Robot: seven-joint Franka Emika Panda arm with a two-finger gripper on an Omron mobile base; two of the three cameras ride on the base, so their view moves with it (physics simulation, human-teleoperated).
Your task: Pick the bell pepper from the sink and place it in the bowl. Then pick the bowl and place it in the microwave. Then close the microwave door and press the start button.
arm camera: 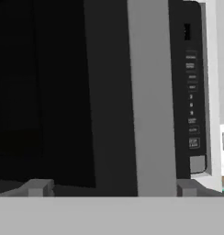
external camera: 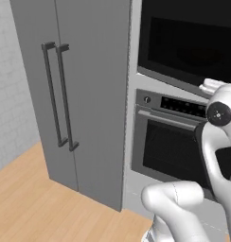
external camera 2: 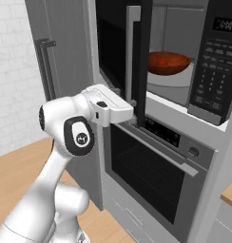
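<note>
**Bowl inside the microwave, door standing ajar, open gripper at the door's edge**

The red-orange bowl (external camera 2: 168, 62) sits on the round turntable inside the microwave (external camera 2: 184, 80), in the grey cavity. No bell pepper can be made out in the bowl from this angle.

The microwave door (external camera 2: 135, 61) hangs partly open, seen nearly edge-on in the right base view, its grey frame and dark window turned toward the arm. To the right of the cavity runs the black control panel (external camera 2: 213, 61) with its rows of buttons and a small display at the top.

The gripper (arm camera: 111, 193) has its two finger tips spread wide apart with nothing between them; in the hand view they rise at the bottom on either side of the door's grey frame, with the dark window to the left and the control panel to the right. In the right base view the white hand reaches up against the lower edge of the door.

Below the microwave is the oven (external camera 2: 153, 173) with its bar handle and knob. Left of the built-in column stands a tall grey refrigerator (external camera: 82, 94) with two vertical handles, on a wooden floor (external camera: 32, 208).
</note>
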